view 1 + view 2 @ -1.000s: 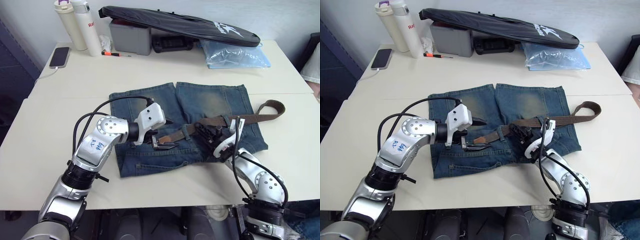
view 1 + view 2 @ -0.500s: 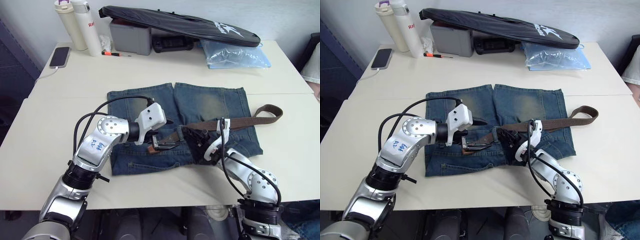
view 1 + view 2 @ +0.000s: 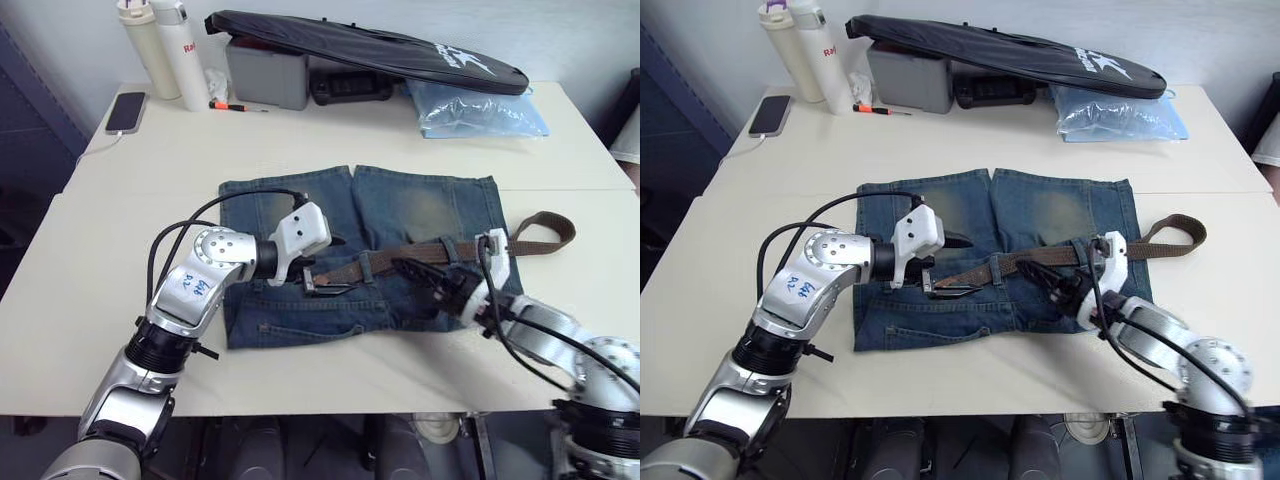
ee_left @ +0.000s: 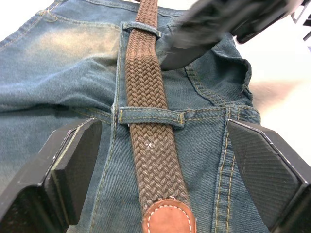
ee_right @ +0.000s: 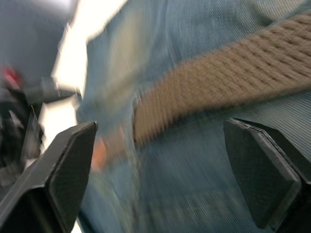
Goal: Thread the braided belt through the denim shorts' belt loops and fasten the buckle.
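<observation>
Threading under way: belt (image 4: 148, 141) lies across shorts (image 3: 400, 215) under two loops (image 4: 149, 116), leather tip beside wide-open left gripper (image 4: 165, 179); right gripper (image 5: 160, 179) wide open above belt; next, feed onward.

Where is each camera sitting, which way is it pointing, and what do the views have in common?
Head stereo eyes: look forward and down at the denim shorts, both arms showing.
Left wrist: looks along the left gripper, open, at the braided belt under two belt loops.
Right wrist: looks along the right gripper, open, at belt and denim.
Shared: belt lying across shorts.
</observation>
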Motion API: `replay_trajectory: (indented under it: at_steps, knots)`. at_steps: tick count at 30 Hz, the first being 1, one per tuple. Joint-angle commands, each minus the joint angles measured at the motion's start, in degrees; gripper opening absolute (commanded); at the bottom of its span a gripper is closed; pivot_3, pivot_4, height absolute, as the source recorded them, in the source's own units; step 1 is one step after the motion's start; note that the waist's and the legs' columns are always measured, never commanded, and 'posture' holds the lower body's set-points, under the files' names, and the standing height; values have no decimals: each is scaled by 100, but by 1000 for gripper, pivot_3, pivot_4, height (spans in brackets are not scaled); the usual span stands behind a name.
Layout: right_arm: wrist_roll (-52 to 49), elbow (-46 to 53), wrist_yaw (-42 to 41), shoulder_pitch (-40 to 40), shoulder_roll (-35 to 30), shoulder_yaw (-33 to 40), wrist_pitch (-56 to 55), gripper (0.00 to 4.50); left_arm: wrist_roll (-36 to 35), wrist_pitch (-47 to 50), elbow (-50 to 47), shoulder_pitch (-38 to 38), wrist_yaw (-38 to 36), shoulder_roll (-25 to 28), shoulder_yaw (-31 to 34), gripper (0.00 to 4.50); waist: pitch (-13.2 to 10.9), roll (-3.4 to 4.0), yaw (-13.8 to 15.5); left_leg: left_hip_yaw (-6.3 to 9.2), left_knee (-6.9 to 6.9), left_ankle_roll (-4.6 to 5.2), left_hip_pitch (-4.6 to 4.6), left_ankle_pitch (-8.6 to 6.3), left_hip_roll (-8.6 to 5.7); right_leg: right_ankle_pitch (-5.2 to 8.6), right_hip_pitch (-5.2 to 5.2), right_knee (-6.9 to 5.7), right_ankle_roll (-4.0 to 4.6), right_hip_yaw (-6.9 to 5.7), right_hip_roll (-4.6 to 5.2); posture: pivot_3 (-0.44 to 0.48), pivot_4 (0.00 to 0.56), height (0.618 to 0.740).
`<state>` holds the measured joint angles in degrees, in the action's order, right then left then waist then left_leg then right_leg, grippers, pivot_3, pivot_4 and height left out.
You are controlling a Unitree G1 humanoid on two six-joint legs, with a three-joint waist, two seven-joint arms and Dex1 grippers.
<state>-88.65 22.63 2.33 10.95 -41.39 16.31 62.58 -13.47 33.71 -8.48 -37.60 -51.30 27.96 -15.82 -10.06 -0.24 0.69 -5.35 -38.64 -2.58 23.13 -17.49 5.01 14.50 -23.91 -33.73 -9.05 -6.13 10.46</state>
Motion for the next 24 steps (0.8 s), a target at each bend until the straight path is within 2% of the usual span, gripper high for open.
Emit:
replay_trajectory:
  at_steps: [1,3,7,11,14,15,17,20,24]
  knots:
    - [1525,971,-1892,37,-1423,-269,-283,4458,-37,-177,-17,-86,-185,172,174,4500,-3,5,16,1,-1,0,-1,0,0,1,0,-2,1,0,-1,0,150,739]
    - [2887,1296,-2906,-103,-2380,-791,-985,4458,-68,-213,8,-75,-282,273,238,4500,-7,5,47,0,-5,0,3,0,0,1,-2,0,1,1,0,0,150,739]
    - [4843,1329,-4503,-516,-3247,-1722,-2551,4458,-136,-255,-27,28,-534,593,400,4500,-10,-23,71,2,-3,-3,2,1,0,0,2,10,-1,-1,-1,0,150,739]
    - [5921,896,-4995,-314,-3026,-2525,-3183,4458,-159,-276,-134,206,-702,929,538,4500,-17,-34,67,-2,-19,-5,8,0,-1,-3,3,14,-6,-1,1,0,150,739]
    - [6483,346,-5055,-17,-2683,-2980,-3177,4458,-218,-180,-358,406,-732,1122,677,4500,-18,-37,64,-1,-27,-5,7,-1,-1,-3,4,10,-6,-1,1,0,150,739]
    - [6567,182,-5057,55,-2558,-3007,-3126,3957,-243,-140,-428,457,-722,1152,709,4500,-18,-37,64,-1,-28,-5,7,-1,-1,-3,4,8,-5,-1,1,0,150,739]
    - [6809,-79,-5130,162,-2428,-3050,-3141,3286,-298,-54,-588,558,-680,1193,755,4500,-18,-37,67,-1,-28,-5,8,-1,-1,-3,3,7,-5,-1,1,0,150,739]
    - [7061,-452,-5220,239,-2339,-2972,-3161,1662,-418,110,-780,657,-601,1175,842,4500,-18,-39,82,1,-33,-5,6,-1,-1,-3,9,5,-5,-2,1,0,150,739]
    - [7343,-1033,-5526,254,-2513,-2753,-3501,27,-506,272,-989,781,-482,1119,840,4500,-17,-40,95,2,-40,-3,3,-2,-1,-4,20,7,-4,-2,1,0,150,739]
